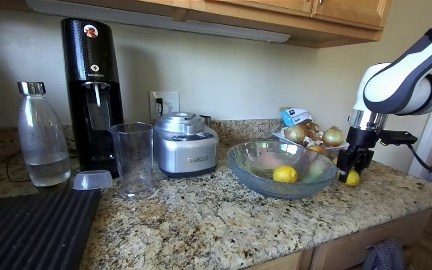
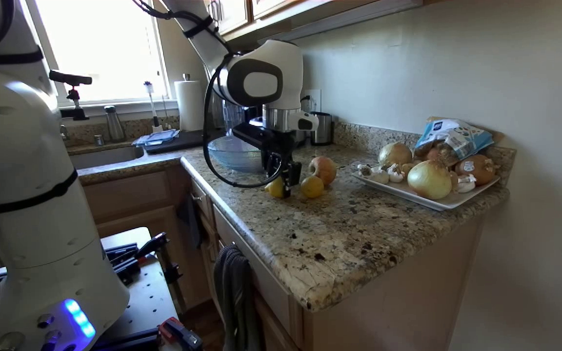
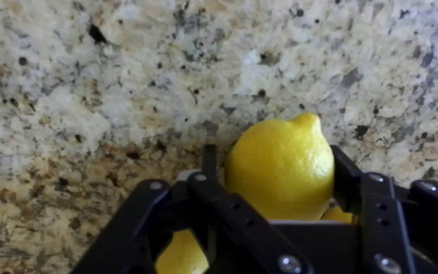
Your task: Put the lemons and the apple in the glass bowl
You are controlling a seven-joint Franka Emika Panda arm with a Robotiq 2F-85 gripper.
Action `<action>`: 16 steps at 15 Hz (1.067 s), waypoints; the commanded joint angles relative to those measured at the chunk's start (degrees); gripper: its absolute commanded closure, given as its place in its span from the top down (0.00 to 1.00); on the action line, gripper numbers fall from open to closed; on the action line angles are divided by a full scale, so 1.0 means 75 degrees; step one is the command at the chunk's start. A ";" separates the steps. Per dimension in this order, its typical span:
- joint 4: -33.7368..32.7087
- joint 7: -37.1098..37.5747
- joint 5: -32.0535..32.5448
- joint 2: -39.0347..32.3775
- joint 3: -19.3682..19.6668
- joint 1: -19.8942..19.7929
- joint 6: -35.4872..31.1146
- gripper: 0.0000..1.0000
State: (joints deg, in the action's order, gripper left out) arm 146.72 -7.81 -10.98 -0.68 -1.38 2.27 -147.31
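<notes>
Counter: speckled cream and brown; everything listed stands on or over it.

Arm: reaches in from the upper right in an exterior view, its forearm slanting down to a bent wrist; below the wrist it hangs vertical in both exterior views, low over the counter.

Glass bowl: wide, tinted, upright; in an exterior view it stands between the silver appliance and the gripper, just beside the latter.

Plate: bears onions and garlic, apart from the gripper.

Gripper: points straight down, fingers parted around the straddled lemon; one finger looks to be against the peel, a thin gap shows beside the opposite one, so nothing appears clamped.

Apple: on the counter, near the gripper, outside its fingers.

Straddled lemon: between the two fingers, its nub toward the top of the wrist view.

Loose lemon: on the counter, just beside the gripper, outside its fingers; whether it touches the apple I cannot tell.

Bowl lemon: inside the glass bowl, apart from the gripper.
</notes>
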 commanded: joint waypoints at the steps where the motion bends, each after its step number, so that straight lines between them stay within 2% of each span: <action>1: 0.0309 -0.0107 -0.0219 0.0217 -0.0077 0.0009 -0.0213 0.41; 2: 0.0310 -0.0164 -0.0269 0.0265 -0.0080 0.0008 -0.0152 0.35; 5: 0.0363 -0.0166 -0.0275 0.0610 -0.0081 0.0005 0.0254 0.33; 12: 0.0332 0.0370 0.0796 0.1835 -0.0127 0.0025 0.1125 0.33; 16: 0.0081 0.0464 0.1208 0.2511 -0.0434 0.0230 0.1565 0.33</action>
State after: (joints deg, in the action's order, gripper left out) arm 146.86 -6.92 -4.36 12.30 -3.08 2.55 -138.68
